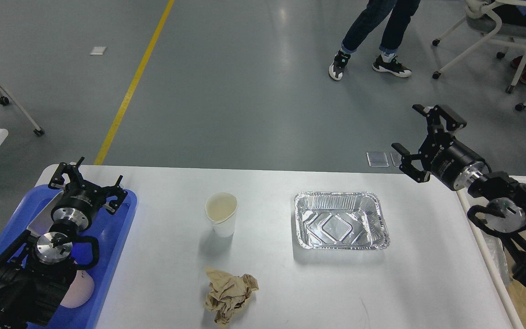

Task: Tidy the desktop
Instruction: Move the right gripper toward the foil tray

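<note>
The white desktop fills the lower view. On it stand a white paper cup left of centre, an empty foil tray right of centre, and a crumpled brown paper wad near the front edge. My left gripper is open and empty above the blue tray at the desktop's left end. My right gripper is open and empty, turned leftward, above the desktop's far right corner and up and to the right of the foil tray.
The blue tray holds a pale round plate, partly hidden by my left arm. A cream-white bin sits off the right edge. A person's legs and wheeled chairs are on the grey floor beyond.
</note>
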Controlling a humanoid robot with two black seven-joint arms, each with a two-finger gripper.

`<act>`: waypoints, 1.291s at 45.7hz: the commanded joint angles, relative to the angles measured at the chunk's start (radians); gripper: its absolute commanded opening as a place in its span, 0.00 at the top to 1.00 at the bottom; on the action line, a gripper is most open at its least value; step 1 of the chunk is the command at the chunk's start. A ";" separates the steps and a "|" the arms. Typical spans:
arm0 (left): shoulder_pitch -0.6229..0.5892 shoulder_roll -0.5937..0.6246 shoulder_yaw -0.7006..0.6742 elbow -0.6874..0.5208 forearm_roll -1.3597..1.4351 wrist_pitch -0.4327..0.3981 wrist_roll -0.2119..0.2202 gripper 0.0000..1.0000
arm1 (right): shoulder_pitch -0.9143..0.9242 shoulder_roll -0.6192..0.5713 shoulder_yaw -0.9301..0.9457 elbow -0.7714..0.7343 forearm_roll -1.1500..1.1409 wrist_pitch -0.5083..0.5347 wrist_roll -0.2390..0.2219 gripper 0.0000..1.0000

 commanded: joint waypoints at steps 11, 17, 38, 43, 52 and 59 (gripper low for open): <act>-0.004 0.008 0.002 0.004 0.003 -0.001 0.015 0.03 | -0.051 -0.416 -0.297 0.292 -0.241 0.093 0.002 0.00; -0.009 0.010 0.000 0.012 -0.004 -0.001 0.017 0.03 | -0.112 -0.600 -0.298 0.409 -0.318 0.127 0.008 0.00; -0.001 0.014 0.002 0.015 -0.004 0.000 0.014 0.03 | -0.120 -1.102 -0.288 0.602 -0.462 0.184 0.014 0.00; -0.001 0.011 0.004 0.019 0.000 0.000 0.015 0.03 | -0.115 -1.193 -0.288 0.619 -0.476 0.182 0.014 0.00; -0.012 0.010 0.005 0.035 0.002 0.003 0.015 0.03 | -0.106 -1.271 -0.288 0.621 -0.479 0.184 0.021 0.00; -0.018 0.013 0.005 0.035 0.005 0.016 0.015 0.03 | -0.097 -1.274 -0.286 0.621 -0.479 0.182 0.020 0.00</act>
